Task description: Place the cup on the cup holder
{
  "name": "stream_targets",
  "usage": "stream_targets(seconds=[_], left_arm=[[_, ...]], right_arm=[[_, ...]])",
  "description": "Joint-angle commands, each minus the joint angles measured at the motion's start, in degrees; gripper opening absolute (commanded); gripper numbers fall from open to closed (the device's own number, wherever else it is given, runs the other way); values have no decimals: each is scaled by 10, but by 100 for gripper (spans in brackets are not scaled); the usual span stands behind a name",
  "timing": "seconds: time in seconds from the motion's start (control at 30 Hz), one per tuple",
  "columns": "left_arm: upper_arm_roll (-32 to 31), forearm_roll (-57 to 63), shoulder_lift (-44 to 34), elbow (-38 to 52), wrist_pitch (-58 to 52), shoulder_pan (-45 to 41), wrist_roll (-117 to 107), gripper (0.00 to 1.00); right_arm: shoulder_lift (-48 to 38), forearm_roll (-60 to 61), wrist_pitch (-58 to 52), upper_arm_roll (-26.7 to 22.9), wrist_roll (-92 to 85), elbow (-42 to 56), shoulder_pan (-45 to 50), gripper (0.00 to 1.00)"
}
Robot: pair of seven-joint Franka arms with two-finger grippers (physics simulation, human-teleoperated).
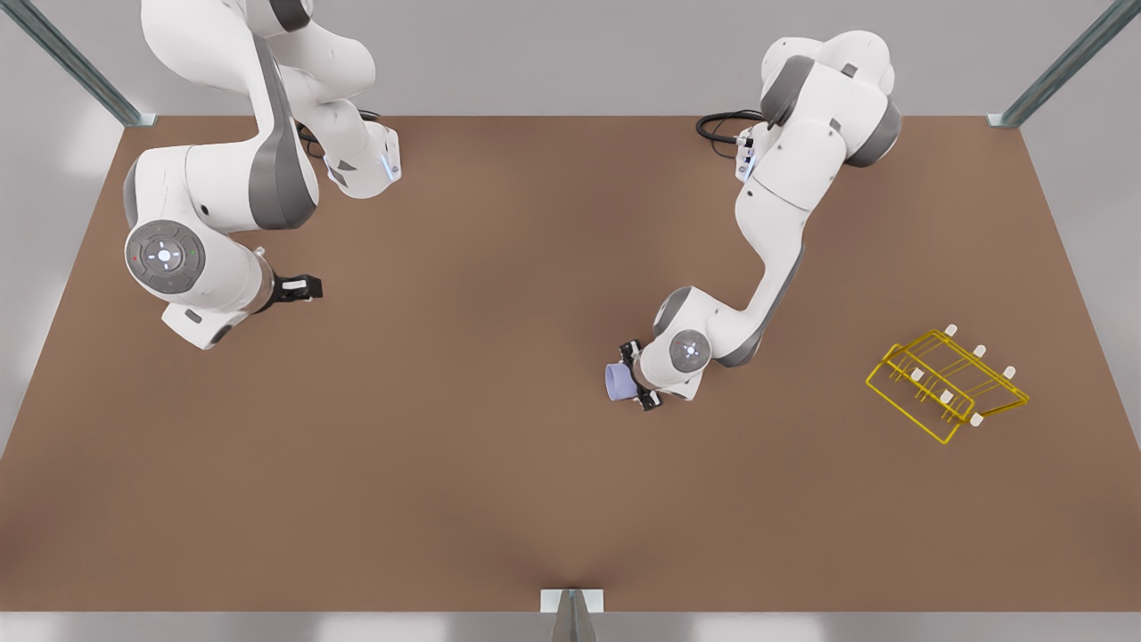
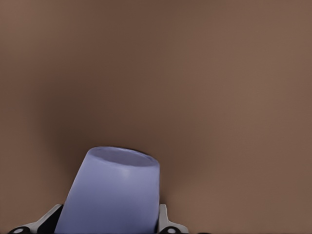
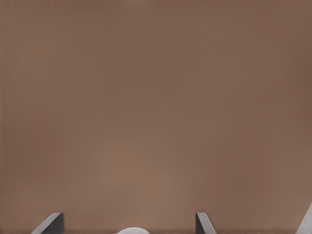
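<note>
The lavender-blue cup [image 1: 617,382] lies on its side between the fingers of my left gripper [image 1: 638,375], just right of centre on the brown table in the front view. In the left wrist view the cup [image 2: 112,195] stands between both fingertips, and my left gripper [image 2: 106,222] is shut on its sides. The yellow wire cup holder [image 1: 945,383] with white-capped prongs sits well to the front view's right of the cup. My right gripper [image 1: 307,287] waits over the table at the front view's left, open and holding nothing. The right wrist view shows that gripper [image 3: 127,224] over bare table.
The brown table [image 1: 499,464] spreads wide between the cup and the cup holder and toward the near edge. Grey metal struts stand at the far corners [image 1: 134,116] and at the near edge's middle [image 1: 570,606].
</note>
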Motion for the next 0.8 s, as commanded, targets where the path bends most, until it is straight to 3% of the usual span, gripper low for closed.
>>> stream_targets(seconds=[0.0,0.03,0.07,0.2,0.23,0.27,0.33,0.37,0.43,0.47,0.63,0.73,0.77], left_arm=[[0,0,0,0,5,0,-22,93],[0,-1,0,1,5,0,-23,86],[0,-2,0,3,5,1,-27,73],[2,-4,-12,26,-64,8,-28,71],[5,-4,-11,69,-135,9,-30,71],[60,0,-13,115,-247,-19,-29,71],[375,-3,-13,149,-377,-221,50,71],[460,1,-12,149,-416,-265,97,71],[572,43,-10,139,-472,-342,171,71],[611,86,-8,134,-500,-367,203,71],[624,337,54,80,-512,-369,220,71],[648,404,49,60,-509,-371,221,71],[693,420,49,0,-459,-425,221,71]], right_arm=[[-1,1,0,0,16,1,0,100],[-1,1,0,0,16,0,0,100],[-1,1,0,0,16,0,0,100],[0,2,0,0,15,0,0,100],[0,2,0,0,15,0,-1,100],[0,-1,0,0,17,1,0,100],[0,-2,0,0,18,1,0,100],[0,-2,0,0,18,1,0,100],[1,-1,-1,0,19,1,-1,100],[1,0,-1,-1,19,1,-1,100],[1,1,0,-2,18,1,-1,100],[3,1,-1,-3,17,1,-1,100],[4,0,0,-3,17,1,-1,100]])
